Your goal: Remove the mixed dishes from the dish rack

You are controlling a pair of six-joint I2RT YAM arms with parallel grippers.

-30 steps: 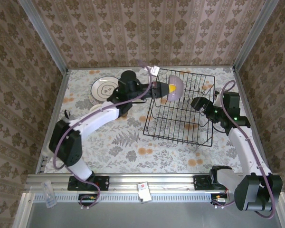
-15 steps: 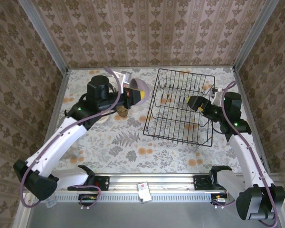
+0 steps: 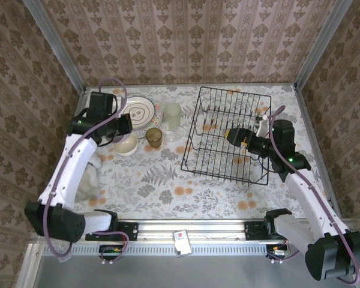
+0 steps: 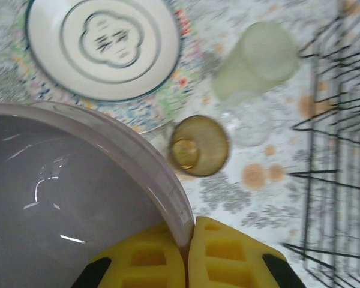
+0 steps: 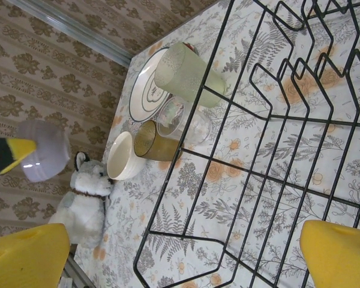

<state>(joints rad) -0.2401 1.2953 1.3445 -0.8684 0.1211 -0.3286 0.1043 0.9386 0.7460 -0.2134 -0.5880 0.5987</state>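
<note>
A table covered by a pale cloth (image 3: 168,192) printed with grey ferns and orange blossoms. A grey and white plush dog (image 3: 90,174) lies at the cloth's left edge. Brown damask wallpaper (image 3: 186,42) lines three walls, with metal posts (image 3: 54,45) in the corners. An aluminium rail (image 3: 228,231) runs along the near edge.

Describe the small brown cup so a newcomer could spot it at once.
Find the black wire dish rack; dishes are grouped on the table to its left. Among them, the small brown cup sits between the cream bowl and the pale green glass. It alone is dark amber, while its neighbours are pale.
</note>
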